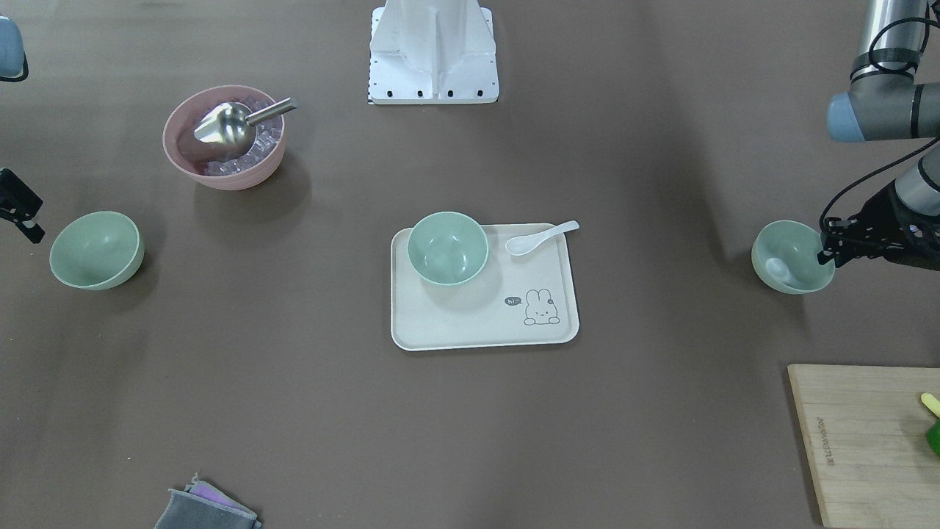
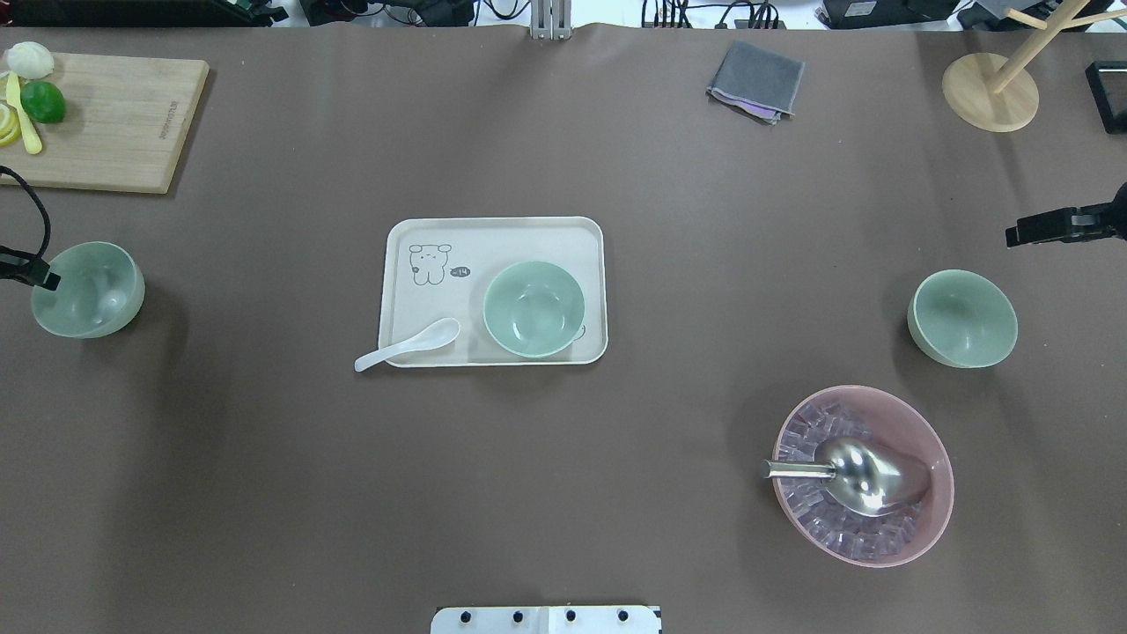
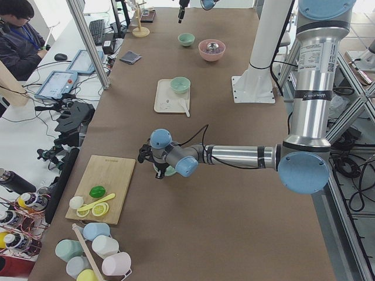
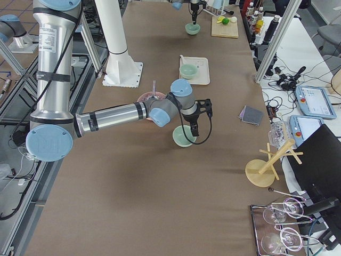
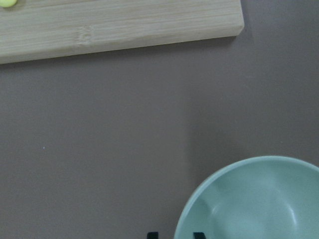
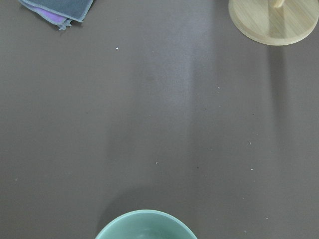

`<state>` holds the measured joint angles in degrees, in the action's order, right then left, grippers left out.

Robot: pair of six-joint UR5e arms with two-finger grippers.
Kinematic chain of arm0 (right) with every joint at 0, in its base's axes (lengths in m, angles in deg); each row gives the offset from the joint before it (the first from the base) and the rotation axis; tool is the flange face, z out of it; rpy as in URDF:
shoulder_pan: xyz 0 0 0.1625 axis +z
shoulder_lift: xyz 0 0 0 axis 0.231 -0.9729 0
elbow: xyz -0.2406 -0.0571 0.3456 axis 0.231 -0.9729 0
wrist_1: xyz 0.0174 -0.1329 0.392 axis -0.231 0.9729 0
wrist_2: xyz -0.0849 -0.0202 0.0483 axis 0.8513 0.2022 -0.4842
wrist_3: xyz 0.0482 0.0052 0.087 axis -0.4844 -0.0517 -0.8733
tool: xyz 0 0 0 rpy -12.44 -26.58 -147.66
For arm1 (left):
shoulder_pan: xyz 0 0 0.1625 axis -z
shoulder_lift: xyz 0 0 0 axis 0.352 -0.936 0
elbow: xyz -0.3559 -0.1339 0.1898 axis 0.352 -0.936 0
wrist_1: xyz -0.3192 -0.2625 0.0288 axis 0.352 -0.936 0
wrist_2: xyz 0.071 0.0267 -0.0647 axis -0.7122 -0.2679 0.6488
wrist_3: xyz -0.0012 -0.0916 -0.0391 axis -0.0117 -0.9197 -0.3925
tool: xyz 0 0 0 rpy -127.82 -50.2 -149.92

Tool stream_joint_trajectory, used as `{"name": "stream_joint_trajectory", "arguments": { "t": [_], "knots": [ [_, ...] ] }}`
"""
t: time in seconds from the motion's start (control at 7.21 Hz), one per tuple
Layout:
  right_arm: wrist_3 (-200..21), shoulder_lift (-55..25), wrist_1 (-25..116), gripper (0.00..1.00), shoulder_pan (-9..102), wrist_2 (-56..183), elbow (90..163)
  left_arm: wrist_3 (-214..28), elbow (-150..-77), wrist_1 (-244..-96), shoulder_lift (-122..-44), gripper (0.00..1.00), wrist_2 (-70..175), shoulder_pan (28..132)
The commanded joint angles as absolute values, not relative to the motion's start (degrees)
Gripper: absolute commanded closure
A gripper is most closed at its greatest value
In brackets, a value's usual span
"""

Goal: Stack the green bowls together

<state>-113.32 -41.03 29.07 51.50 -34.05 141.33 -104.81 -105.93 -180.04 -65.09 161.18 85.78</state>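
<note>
Robotics lab, not a real kitchen. Two industrial arms (image 3: 234, 157) (image 4: 106, 118) come off a white pedestal (image 1: 433, 51) at the edge of the table (image 2: 563, 493), which is covered in brown sheet. Aluminium-profile posts (image 3: 88, 44) stand along the bench. Teach pendants (image 4: 314, 101) and loose cables (image 2: 423, 11) sit on the side. An operator (image 3: 20, 35) sits at a desk with a keyboard (image 3: 96, 27). Kitchenware is laid out well apart like test props: green bowls (image 2: 534, 308) (image 2: 962, 317) (image 2: 88, 289), tray (image 2: 528, 238), cutting board (image 2: 114, 123), wooden stand (image 2: 977, 92). Probably bottles (image 3: 23, 202) at the near end, too small to be sure.
</note>
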Motion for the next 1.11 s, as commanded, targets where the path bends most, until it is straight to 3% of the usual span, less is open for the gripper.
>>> {"name": "stream_joint_trajectory", "arguments": {
  "t": [0.0, 0.83, 0.97],
  "knots": [
    [-113.40, -41.04, 29.06, 0.00, 51.50, -34.12, 141.33, -104.76, -105.91, -181.02, -64.18, 0.67, 161.39, 85.47],
    [-113.40, -41.04, 29.06, 0.00, 51.50, -34.12, 141.33, -104.85, -105.91, -181.02, -64.09, 0.77, 160.86, 85.47],
    [-113.40, -41.04, 29.06, 0.00, 51.50, -34.12, 141.33, -104.85, -105.91, -181.02, -64.09, 0.89, 160.78, 85.47]
  ]
}}
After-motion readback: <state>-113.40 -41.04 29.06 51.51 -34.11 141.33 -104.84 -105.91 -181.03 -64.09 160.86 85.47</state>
